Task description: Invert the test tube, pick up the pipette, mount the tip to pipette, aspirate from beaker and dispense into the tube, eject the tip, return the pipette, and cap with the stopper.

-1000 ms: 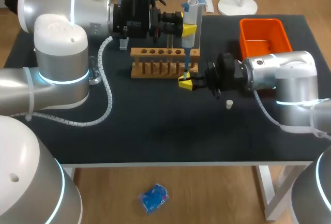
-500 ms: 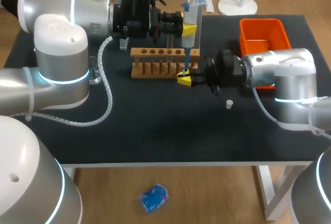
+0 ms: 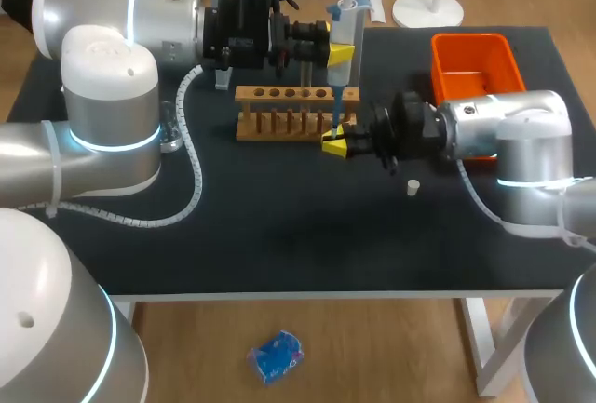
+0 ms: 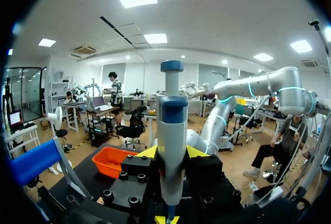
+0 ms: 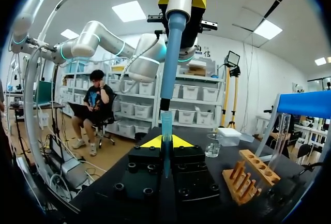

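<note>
Dark table (image 3: 279, 235), tip (image 5: 166, 128) in right claw (image 3: 335, 146), under pipette (image 3: 341, 45)

one pipette (image 3: 341, 40), one test tube (image 5: 166, 151), one beaker (image 5: 213, 145), one white stopper (image 3: 413, 186), one wooden rack (image 3: 293, 113), one orange bin (image 3: 475, 63)
</note>
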Robot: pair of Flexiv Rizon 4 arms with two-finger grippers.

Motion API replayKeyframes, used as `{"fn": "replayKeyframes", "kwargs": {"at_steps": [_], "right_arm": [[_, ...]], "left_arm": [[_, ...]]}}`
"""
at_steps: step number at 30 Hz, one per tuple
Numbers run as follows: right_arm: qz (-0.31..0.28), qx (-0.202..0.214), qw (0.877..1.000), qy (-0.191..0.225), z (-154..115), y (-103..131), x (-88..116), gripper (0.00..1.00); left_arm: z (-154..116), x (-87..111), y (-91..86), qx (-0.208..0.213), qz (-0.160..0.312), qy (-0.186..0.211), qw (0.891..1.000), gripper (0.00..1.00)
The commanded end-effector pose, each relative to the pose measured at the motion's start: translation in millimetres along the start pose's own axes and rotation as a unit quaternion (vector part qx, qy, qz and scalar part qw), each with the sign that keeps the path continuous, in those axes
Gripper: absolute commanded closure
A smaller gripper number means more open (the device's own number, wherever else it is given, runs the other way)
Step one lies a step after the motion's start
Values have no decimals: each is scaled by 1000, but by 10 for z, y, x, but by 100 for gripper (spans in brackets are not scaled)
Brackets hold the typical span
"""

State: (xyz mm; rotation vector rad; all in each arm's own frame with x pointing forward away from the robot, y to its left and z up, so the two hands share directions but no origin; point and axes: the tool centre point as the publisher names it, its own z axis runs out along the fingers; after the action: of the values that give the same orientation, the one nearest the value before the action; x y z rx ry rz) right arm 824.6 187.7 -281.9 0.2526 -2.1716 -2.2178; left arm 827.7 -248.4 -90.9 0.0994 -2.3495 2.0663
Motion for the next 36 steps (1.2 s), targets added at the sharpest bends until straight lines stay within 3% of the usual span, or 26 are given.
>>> {"fn": "replayKeyframes", "kwargs": {"at_steps": [1,36], "right_arm": [[-3,0,1000,-2,-10,19,11,100],[-33,20,999,9,-5,66,71,100]], "left_arm": [[6,0,7,2,1,-1,1000,100],[6,0,7,2,1,-1,1000,100]]}}
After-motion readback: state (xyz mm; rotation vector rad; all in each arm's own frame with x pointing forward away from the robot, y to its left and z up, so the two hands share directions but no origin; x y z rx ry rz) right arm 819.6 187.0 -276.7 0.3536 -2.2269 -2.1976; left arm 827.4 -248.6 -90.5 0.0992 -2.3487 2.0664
